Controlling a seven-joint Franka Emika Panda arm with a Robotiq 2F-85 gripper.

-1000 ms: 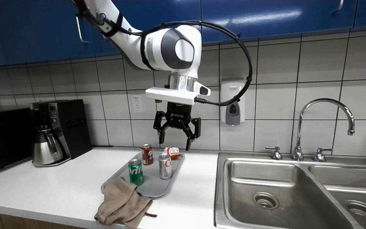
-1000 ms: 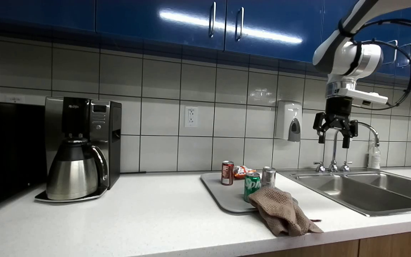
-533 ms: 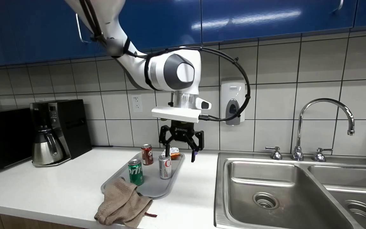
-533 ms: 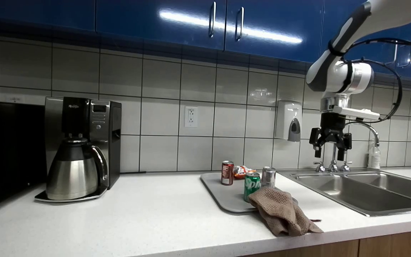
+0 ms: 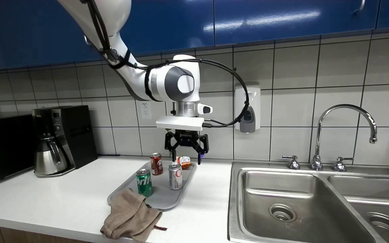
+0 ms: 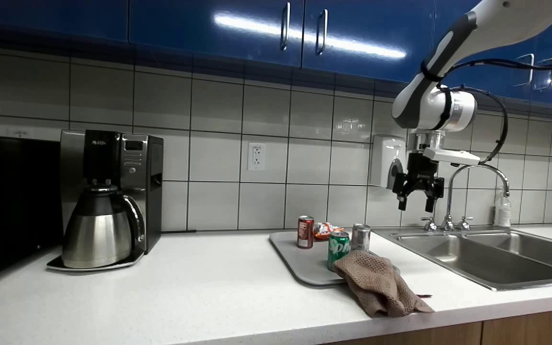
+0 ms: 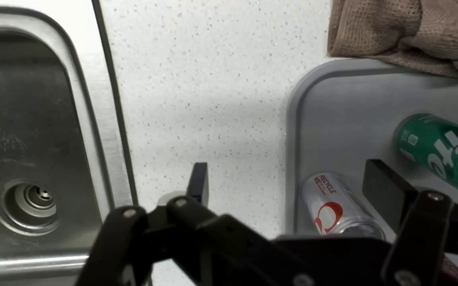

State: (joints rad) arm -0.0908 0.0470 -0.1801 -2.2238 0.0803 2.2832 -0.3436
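Currently, in an exterior view, the jaws are spread above the countertop [image 5: 208,209]. In an exterior view, a silver can [image 6: 361,237] is borne upright by a tray [image 6: 310,266]; in the wrist view, it is seen through the parted jaws.

The fingers [image 7: 386,191] are black, the red-lettered can [image 7: 337,204] silver, the countertop [image 7: 209,99] speckled white.

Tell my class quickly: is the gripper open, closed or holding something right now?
Gripper: open, jaws spread wide apart with nothing held between them.
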